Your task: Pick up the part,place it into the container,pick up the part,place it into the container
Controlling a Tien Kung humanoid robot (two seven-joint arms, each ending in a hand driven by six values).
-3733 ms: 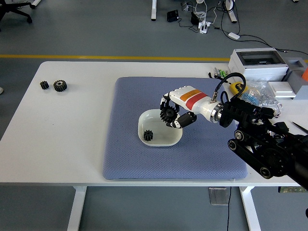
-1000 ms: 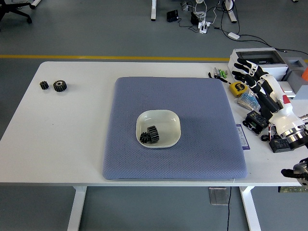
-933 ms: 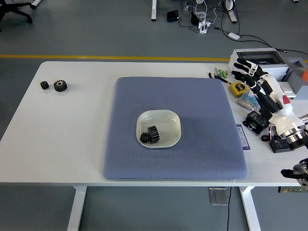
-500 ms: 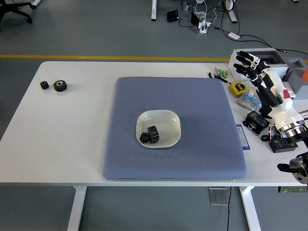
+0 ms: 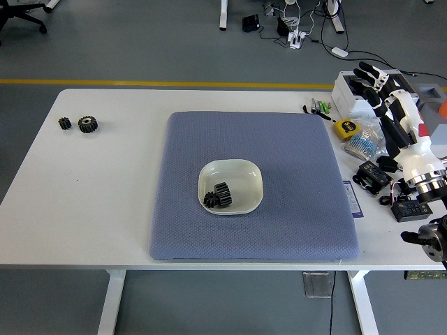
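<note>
Robot hand (image 5: 391,105) spread; gears (image 5: 218,195) in bowl touching.

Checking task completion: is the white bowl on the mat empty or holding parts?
Holding parts. Two black gears lie inside the white bowl on the blue mat.

Lab: cables (image 5: 307,28) on floor; cluttered white table (image 5: 105,209)

Hardly any legible text, brand or number anywhere. Only a dark "5m" on the round yellow tape measure (image 5: 343,128), right of the blue-grey fabric mat (image 5: 209,139).
</note>
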